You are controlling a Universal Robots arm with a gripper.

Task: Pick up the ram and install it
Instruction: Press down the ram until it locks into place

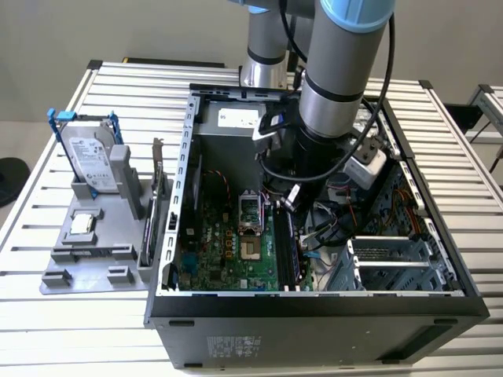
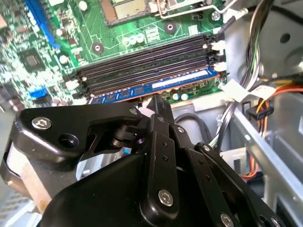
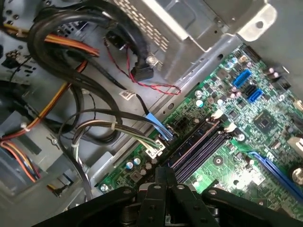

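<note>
Ram (image 2: 156, 86), a blue stick, lay along the memory slot nearest the claw (image 2: 158, 106), which hung just above it with its fingers drawn together and apparently nothing clamped between them. By my judgement the stick was already placed in its slot; whether it was fully clicked home I could not tell. Beyond it ran three empty black slots (image 2: 147, 61), then the processor socket (image 2: 125, 9).

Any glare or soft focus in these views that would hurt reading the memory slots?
Second wrist view: memory slots sharp and evenly lit, the near gripper dark and soft. First wrist view: slots a little soft, shaded by the gripper. Exterior view: even light, the arm shadows the slots.
</note>
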